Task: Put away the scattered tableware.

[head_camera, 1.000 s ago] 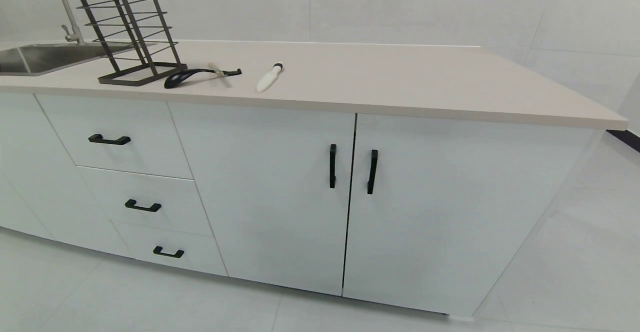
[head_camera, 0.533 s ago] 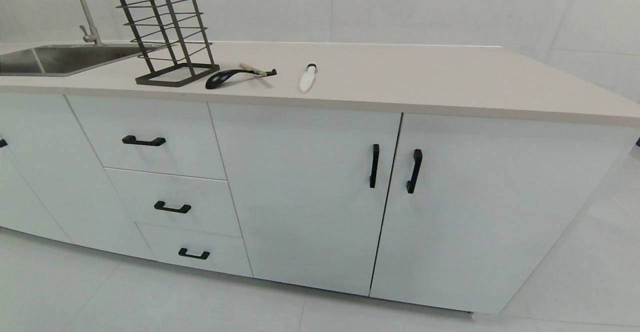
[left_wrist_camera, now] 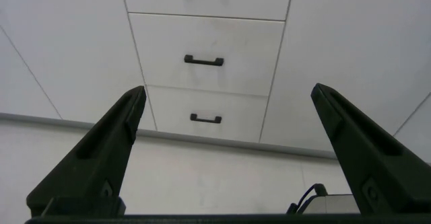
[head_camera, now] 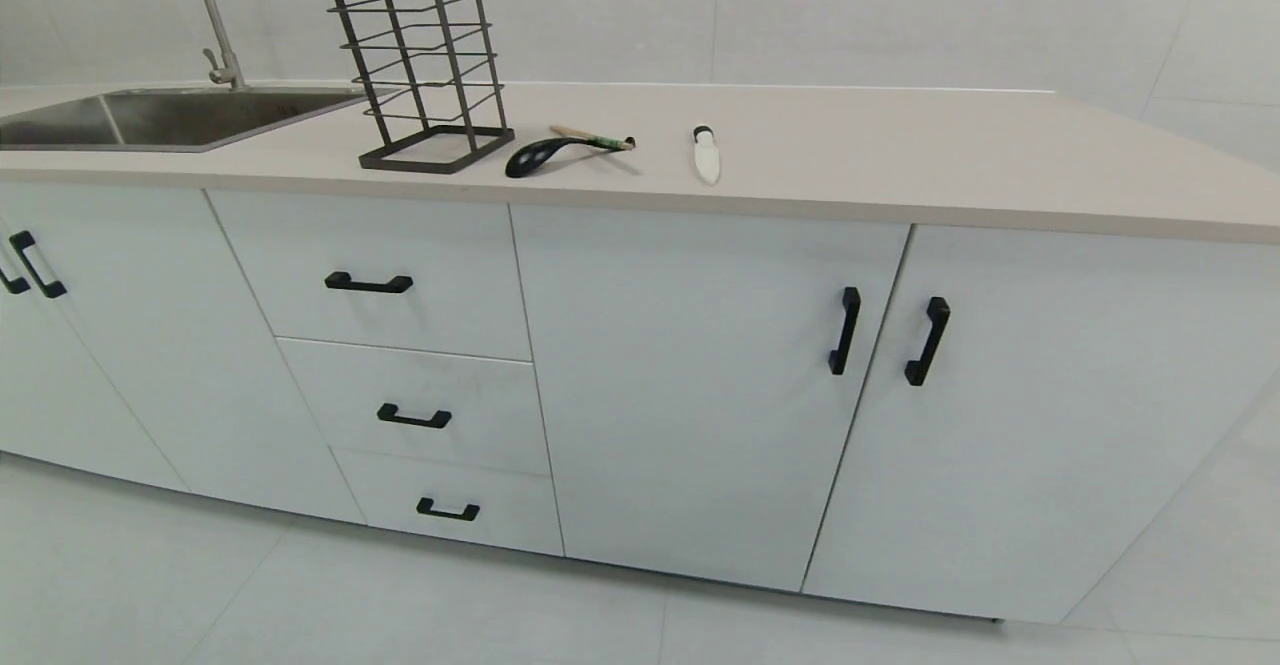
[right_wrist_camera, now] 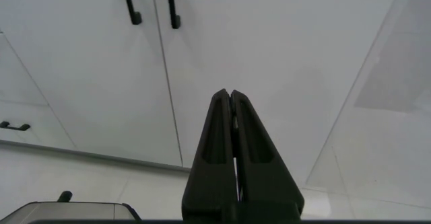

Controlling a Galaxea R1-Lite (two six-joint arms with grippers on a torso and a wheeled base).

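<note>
Kitchen, from three cameras: the head camera stands back over the floor (head_camera: 300, 605), higher than the table (head_camera: 900, 160). It looks forward and down across the tabletop and the white cabinet front (head_camera: 150, 345), with the drawer stack (head_camera: 400, 365) left of centre. The left wrist camera sits low and closer in. It faces the stack's middle handle (left_wrist_camera: 204, 61) and bottom handle (left_wrist_camera: 205, 119), seen beyond the left gripper (left_wrist_camera: 227, 89), whose fingers are spread wide. The right wrist camera, also low, faces the double doors (right_wrist_camera: 81, 69) to the right of the stack. The door handles (right_wrist_camera: 131, 2) lie beyond the right gripper (right_wrist_camera: 230, 95), whose fingers are pressed together. The head view takes in the handles seen in both wrist views.
</note>
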